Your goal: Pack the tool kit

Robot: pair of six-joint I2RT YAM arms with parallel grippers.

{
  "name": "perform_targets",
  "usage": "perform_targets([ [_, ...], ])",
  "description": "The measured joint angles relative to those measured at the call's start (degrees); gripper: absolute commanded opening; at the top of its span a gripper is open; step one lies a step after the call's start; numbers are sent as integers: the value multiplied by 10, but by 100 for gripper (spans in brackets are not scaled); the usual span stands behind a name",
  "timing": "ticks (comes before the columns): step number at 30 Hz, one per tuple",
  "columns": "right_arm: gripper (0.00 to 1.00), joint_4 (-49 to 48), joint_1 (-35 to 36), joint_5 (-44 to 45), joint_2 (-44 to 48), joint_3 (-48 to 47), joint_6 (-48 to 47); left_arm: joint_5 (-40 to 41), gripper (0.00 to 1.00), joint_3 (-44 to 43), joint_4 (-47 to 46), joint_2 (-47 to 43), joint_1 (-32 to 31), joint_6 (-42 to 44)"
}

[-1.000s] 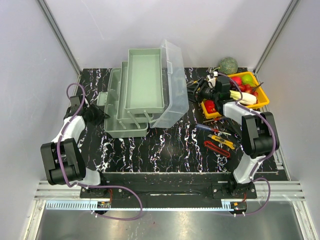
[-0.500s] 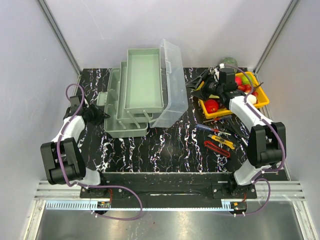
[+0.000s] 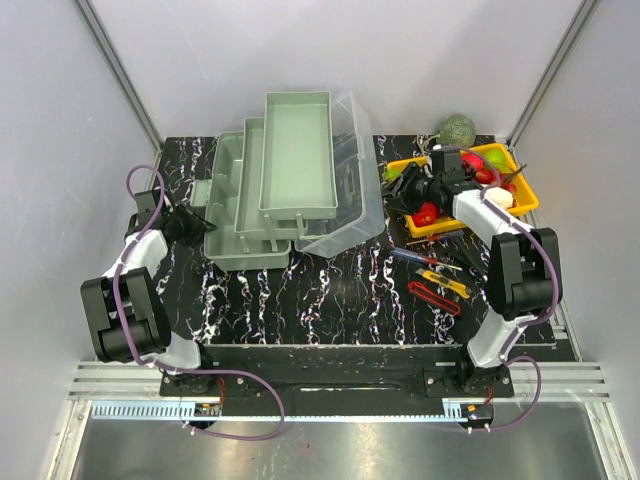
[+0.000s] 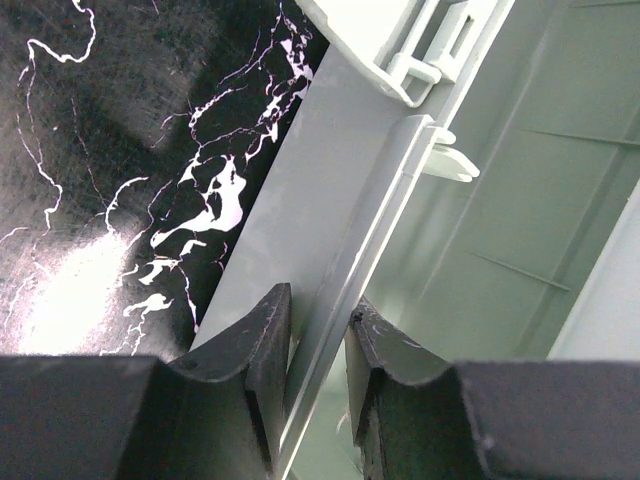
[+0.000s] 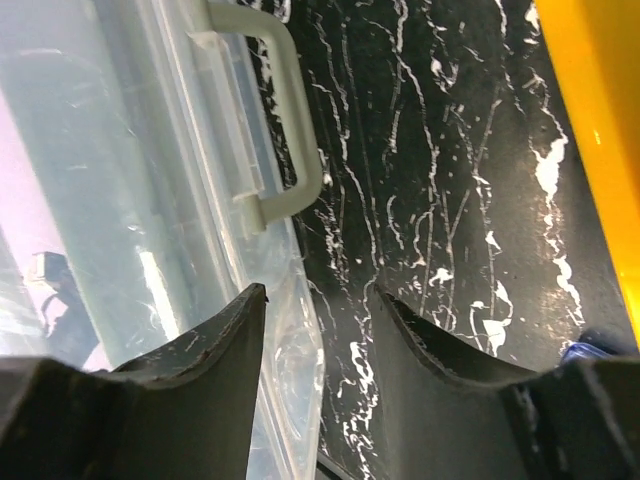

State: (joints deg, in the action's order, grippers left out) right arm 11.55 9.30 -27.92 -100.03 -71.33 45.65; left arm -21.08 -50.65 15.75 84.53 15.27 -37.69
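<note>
Two grippers at large pale grey-green plastic toolbox [image 3: 225, 200]: left gripper [image 4: 318, 332] pinches its stiff thin wall [image 4: 345, 230]; right gripper [image 5: 318, 325] spread beside translucent clear lid [image 5: 140, 160]. Likely light, slippery; grasp rims.

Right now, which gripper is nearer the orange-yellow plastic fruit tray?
Right. The right gripper hangs beside the tray's edge; the left gripper, far off, clamps the pale grey-green plastic toolbox.
</note>
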Motion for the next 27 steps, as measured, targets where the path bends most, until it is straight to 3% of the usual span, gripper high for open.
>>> perform_targets([
  [18,49,49,4,85,-31,32,-15,-6,32,0,-21,10,0,-16],
  [27,57,120,12,188,57,68,-18,-4,34,-8,-8,11,-1,-16],
])
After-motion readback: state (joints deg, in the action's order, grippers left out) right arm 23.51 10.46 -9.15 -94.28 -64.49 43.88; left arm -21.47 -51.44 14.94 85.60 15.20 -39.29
